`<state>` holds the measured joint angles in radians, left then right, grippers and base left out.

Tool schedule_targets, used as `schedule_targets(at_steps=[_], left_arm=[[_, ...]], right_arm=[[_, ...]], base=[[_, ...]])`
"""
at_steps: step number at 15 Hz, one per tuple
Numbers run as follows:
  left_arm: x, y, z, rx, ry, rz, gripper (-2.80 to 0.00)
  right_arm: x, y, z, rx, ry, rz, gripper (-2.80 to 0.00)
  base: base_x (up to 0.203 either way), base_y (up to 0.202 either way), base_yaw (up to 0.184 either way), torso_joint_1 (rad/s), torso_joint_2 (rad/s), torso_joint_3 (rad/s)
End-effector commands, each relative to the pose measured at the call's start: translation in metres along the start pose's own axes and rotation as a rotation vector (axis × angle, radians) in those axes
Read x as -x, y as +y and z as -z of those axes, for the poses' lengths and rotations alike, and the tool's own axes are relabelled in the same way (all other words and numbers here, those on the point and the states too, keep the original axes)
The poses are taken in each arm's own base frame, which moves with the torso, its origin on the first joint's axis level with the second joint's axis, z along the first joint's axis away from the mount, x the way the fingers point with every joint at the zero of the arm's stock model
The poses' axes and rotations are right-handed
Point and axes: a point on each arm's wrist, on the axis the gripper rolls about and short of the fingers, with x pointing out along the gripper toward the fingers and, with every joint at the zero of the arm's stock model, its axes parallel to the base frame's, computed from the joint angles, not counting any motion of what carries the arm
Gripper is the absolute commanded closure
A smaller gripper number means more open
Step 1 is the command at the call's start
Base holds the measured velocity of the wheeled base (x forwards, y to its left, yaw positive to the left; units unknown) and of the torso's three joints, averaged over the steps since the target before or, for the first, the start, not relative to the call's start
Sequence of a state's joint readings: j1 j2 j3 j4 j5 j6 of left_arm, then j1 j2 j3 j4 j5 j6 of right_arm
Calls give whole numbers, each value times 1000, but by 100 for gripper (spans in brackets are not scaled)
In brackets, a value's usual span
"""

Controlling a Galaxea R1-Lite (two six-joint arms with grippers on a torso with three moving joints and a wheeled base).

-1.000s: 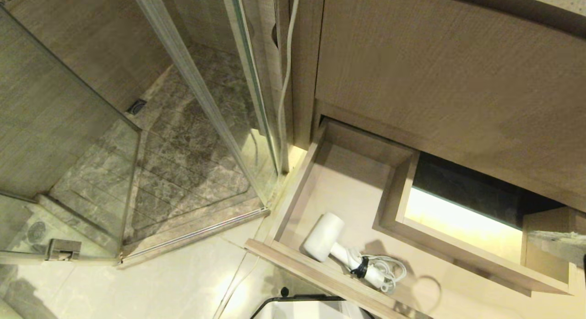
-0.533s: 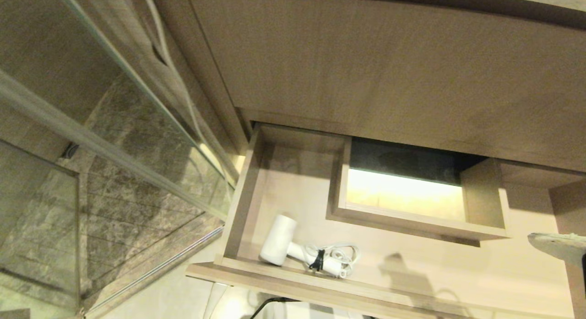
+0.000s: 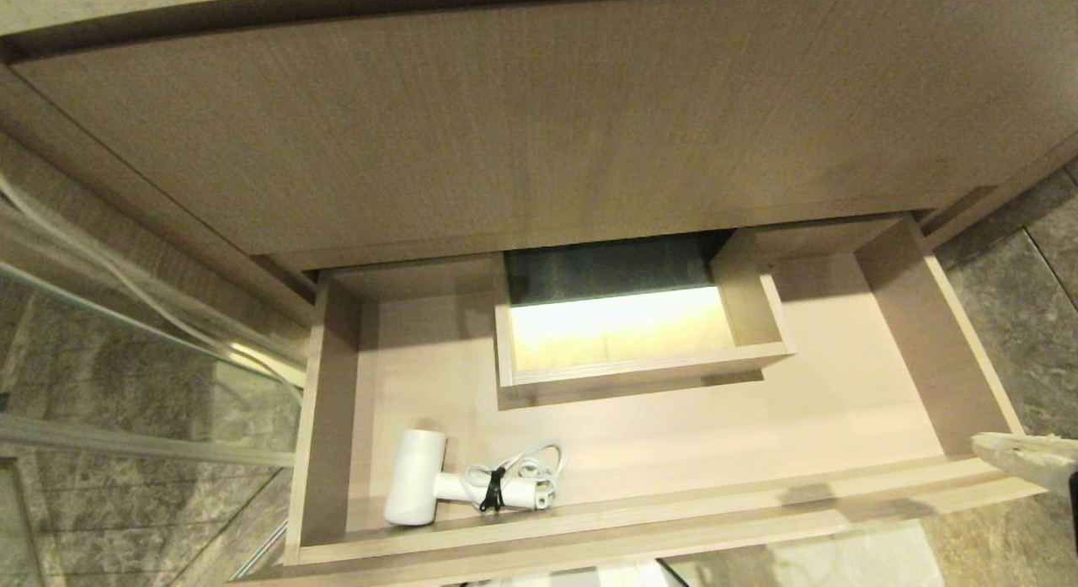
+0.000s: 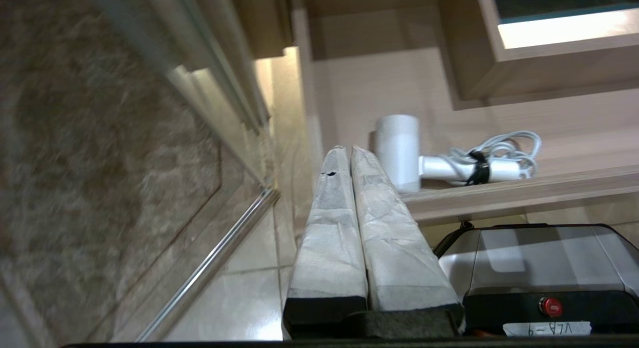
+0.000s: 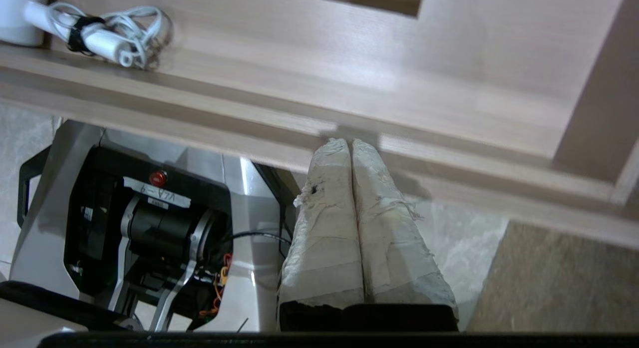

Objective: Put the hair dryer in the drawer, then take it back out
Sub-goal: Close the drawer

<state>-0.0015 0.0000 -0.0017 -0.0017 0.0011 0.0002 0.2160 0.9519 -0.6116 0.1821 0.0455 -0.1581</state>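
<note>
The drawer stands pulled out, beige inside. A white hair dryer lies in its front left corner, its cord coiled and strapped against the handle. Nothing holds the dryer. My right gripper is shut and empty at the right end of the drawer front. In the right wrist view its taped fingertips reach the drawer's front edge, far from the hair dryer. My left gripper is shut and empty, low before the drawer front, pointing past the hair dryer.
A raised box-shaped cut-out fills the drawer's back middle. A taller wood-grain panel overhangs it. A glass shower screen stands left, and stone tiles right. My base sits under the drawer front.
The whole head view has swung, so the drawer now sits in the middle and the shower has slid off to the left. The hair dryer lies in the same spot in the drawer.
</note>
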Motion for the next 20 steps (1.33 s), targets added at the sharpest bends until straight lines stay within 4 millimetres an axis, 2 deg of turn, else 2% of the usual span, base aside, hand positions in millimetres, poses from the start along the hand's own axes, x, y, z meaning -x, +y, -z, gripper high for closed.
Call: schedule_targets(at_steps=[1, 6, 7, 9, 11, 14, 18, 20], left_arm=[[0, 0, 0, 0, 2, 0, 0], [0, 0, 0, 0, 2, 0, 0], [0, 0, 0, 0, 2, 0, 0], [0, 0, 0, 0, 2, 0, 0], [0, 0, 0, 0, 2, 0, 0], [0, 0, 0, 0, 2, 0, 0], [0, 0, 0, 0, 2, -2, 0], [0, 0, 0, 0, 2, 0, 0]], right_arm=[[-1, 0, 3, 0, 10, -2, 0], [-4, -1, 9, -7, 78, 57, 0], [-8, -4, 9, -9, 117, 138, 0], [-28, -14, 12, 3, 271, 377, 0], [-46, -20, 18, 23, 417, 489, 0], [-72, -31, 22, 8, 562, 477, 0], [-88, -61, 43, -142, 728, 423, 0], [-93, -67, 52, -153, 797, 409, 0]], base=[[1, 2, -81, 4, 0, -3], [0, 0, 0, 0, 0, 0], [0, 0, 0, 0, 0, 0], [0, 0, 0, 0, 0, 0], [0, 0, 0, 0, 0, 0], [0, 0, 0, 0, 0, 0], [0, 0, 0, 0, 0, 0], [0, 0, 0, 0, 0, 0]])
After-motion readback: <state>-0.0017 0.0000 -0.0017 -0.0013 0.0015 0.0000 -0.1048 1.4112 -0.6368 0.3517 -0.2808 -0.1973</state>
